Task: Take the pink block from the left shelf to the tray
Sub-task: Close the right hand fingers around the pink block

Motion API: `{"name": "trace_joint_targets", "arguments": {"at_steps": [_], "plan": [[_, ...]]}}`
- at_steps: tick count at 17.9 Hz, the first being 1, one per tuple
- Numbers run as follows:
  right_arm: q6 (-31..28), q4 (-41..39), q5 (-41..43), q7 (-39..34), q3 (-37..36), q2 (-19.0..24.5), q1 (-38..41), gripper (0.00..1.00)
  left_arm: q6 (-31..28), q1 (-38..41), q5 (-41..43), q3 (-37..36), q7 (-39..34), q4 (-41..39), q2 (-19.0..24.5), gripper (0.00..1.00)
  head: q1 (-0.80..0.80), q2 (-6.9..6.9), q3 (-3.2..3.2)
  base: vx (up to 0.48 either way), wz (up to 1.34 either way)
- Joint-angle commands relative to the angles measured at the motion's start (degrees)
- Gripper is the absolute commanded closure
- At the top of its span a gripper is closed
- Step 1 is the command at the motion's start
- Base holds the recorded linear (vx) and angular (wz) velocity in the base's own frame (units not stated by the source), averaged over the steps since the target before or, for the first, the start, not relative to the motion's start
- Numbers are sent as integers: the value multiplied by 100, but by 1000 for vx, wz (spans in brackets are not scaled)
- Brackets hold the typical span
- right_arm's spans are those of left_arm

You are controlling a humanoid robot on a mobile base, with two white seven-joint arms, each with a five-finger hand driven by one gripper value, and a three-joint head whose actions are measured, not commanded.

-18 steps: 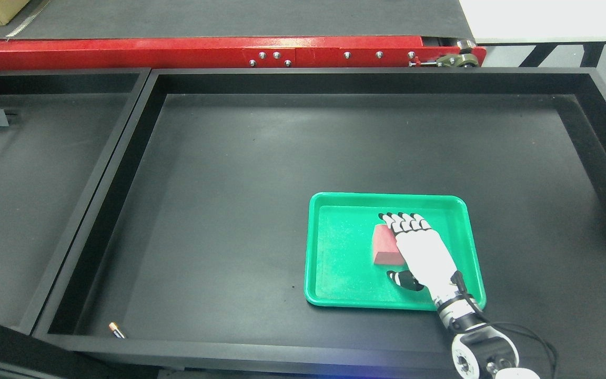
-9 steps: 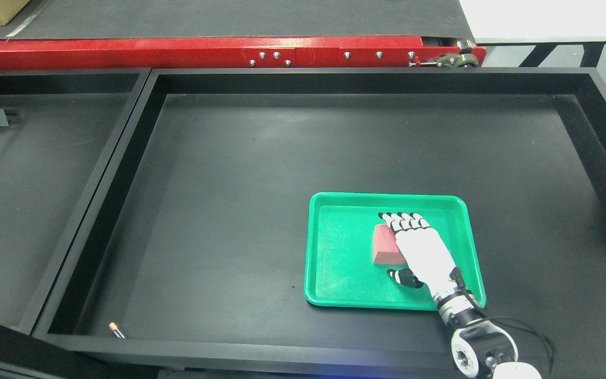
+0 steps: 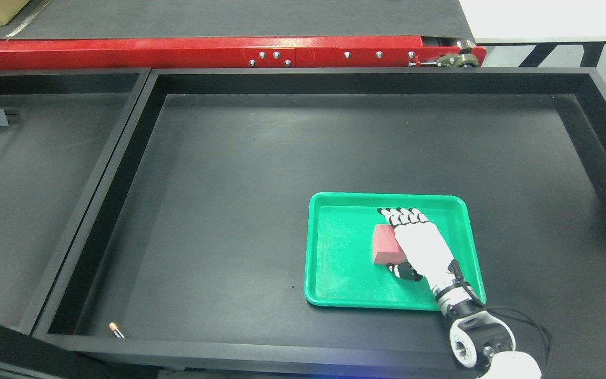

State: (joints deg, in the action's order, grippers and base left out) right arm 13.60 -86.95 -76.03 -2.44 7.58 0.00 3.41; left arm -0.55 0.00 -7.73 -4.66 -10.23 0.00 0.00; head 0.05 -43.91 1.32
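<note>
Pink and lying flat, the block (image 3: 385, 243) sits inside the green tray (image 3: 334, 284), a little right of the tray's middle. The right hand (image 3: 417, 246) comes in from the lower right corner and lies over the block's right side. Its four fingers (image 3: 401, 215) stretch out past the block's far edge, while the thumb (image 3: 404, 272) sits just below the block's near right corner. The fingers look extended rather than curled; whether they press on the block cannot be told, since the palm covers that edge. The tray rests on the black table (image 3: 229, 210), within its raised rim, toward the near right part. A small battery (image 3: 116, 330) lies well apart at the table's near left corner. A red rail (image 3: 177, 52) runs along the far side.
</note>
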Motion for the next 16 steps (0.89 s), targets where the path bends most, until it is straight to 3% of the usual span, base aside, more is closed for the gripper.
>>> {"name": "trace_joint_targets", "arguments": {"at_steps": [1, 5, 7, 11, 15, 16], "plan": [[2, 353, 1, -2, -2, -100, -94, 15, 2, -167, 0, 0, -5, -100, 100, 0, 0, 0, 0, 0, 0], [2, 424, 1, -2, -11, -100, -94, 20, 2, -167, 0, 0, -5, -100, 100, 0, 0, 0, 0, 0, 0], [2, 433, 1, -2, -28, -100, -94, 28, 2, -167, 0, 0, -5, -100, 100, 0, 0, 0, 0, 0, 0], [11, 442, 1, 15, -81, -100, -94, 55, 2, -167, 0, 0, -5, -100, 100, 0, 0, 0, 0, 0, 0], [222, 442, 1, 103, -169, -100, -86, 96, 2, -167, 0, 0, -5, -100, 100, 0, 0, 0, 0, 0, 0], [240, 433, 18, 130, -239, -100, -86, 98, 2, -167, 0, 0, -5, -100, 100, 0, 0, 0, 0, 0, 0]]}}
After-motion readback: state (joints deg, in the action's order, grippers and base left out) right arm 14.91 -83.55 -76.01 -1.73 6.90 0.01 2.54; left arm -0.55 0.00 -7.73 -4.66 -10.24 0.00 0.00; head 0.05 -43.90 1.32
